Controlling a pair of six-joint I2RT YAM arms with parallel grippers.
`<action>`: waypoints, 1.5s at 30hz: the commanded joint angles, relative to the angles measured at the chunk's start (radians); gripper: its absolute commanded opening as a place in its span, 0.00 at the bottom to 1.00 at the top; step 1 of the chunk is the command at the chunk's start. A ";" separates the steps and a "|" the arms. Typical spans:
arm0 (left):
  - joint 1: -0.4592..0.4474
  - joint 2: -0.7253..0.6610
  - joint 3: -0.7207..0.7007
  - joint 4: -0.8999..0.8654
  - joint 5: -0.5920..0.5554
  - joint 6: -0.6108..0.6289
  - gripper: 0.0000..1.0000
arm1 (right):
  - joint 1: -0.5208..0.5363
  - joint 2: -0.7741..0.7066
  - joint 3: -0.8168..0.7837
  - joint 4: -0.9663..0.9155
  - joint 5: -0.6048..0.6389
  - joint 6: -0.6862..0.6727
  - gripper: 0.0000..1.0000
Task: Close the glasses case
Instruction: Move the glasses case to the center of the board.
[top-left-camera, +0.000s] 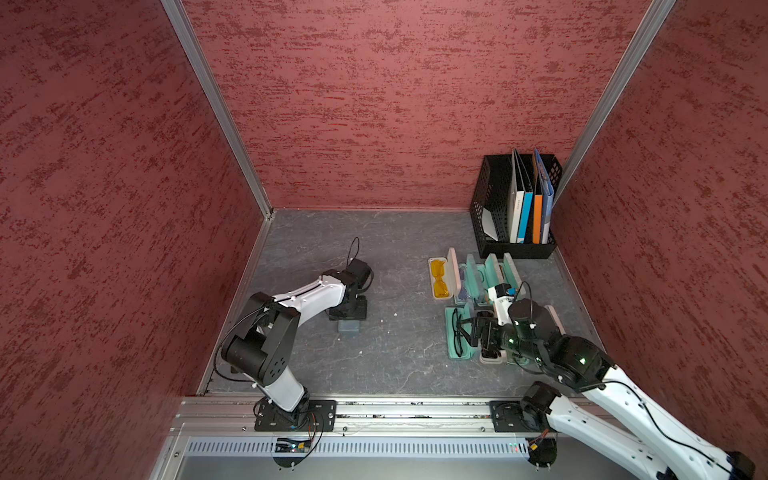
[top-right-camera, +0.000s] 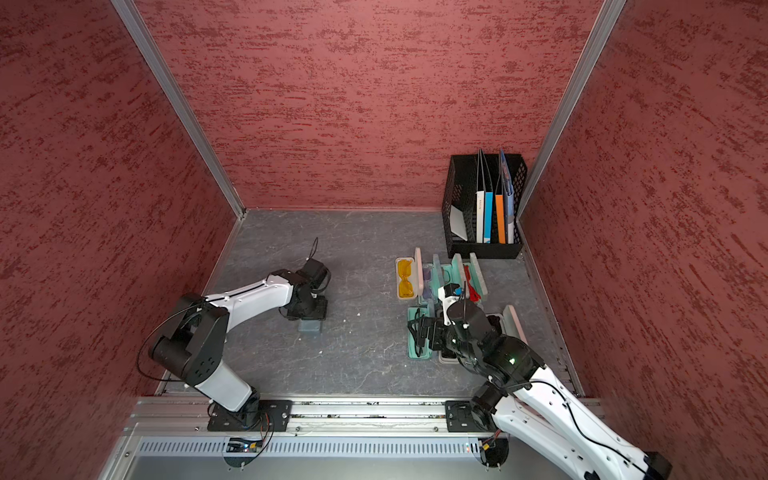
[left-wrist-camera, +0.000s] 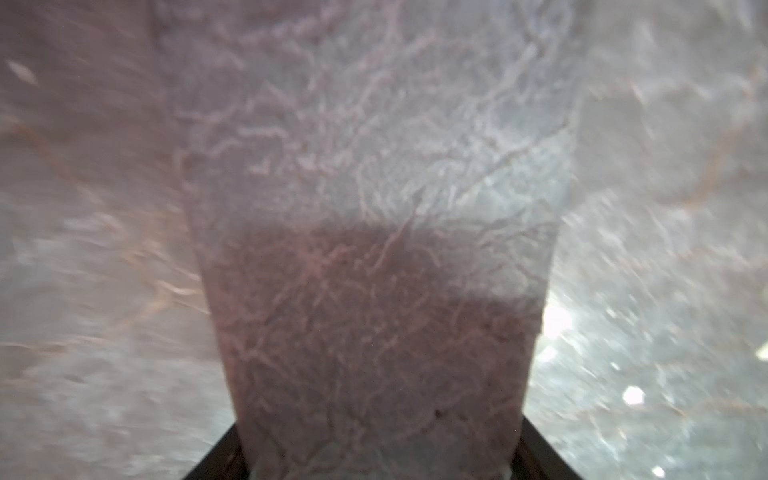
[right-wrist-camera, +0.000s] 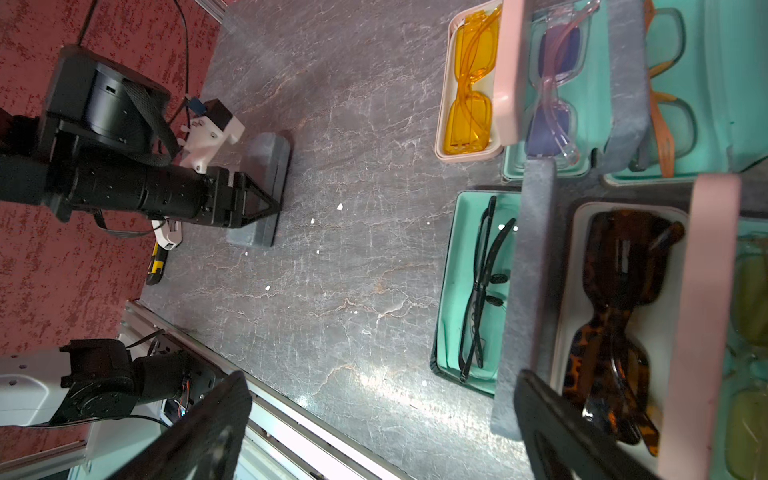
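Observation:
A closed grey glasses case (top-left-camera: 349, 327) (top-right-camera: 310, 327) lies left of centre on the floor. My left gripper (top-left-camera: 348, 316) (left-wrist-camera: 378, 457) comes down on it, shut on the case (left-wrist-camera: 374, 249), which fills the gap between the jaws. To the right an open grey case with teal lining (right-wrist-camera: 457, 291) (top-left-camera: 454, 345) holds black glasses, and its lid (right-wrist-camera: 536, 270) stands upright. My right gripper (right-wrist-camera: 374, 432) (top-left-camera: 468, 330) hovers open over that case's front end. One of its fingers (right-wrist-camera: 552, 428) is beside the lid, and nothing is between the jaws.
Several other open cases crowd the right side. One holds yellow glasses (top-left-camera: 439, 278) (right-wrist-camera: 469, 83) and another holds tortoiseshell glasses (right-wrist-camera: 615, 311). A black file holder (top-left-camera: 515, 203) with folders fills the back right corner. Red walls enclose the grey floor (top-left-camera: 395, 353).

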 joint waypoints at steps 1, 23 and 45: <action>0.066 -0.011 0.052 0.037 -0.015 0.088 0.66 | -0.004 0.000 -0.016 0.040 -0.008 -0.008 0.99; 0.103 0.036 0.262 -0.006 -0.041 0.175 1.00 | -0.010 -0.006 -0.055 0.044 -0.015 -0.013 0.99; -0.452 -0.012 0.037 0.437 0.407 -0.342 0.94 | -0.140 -0.019 -0.115 0.029 -0.227 0.042 0.99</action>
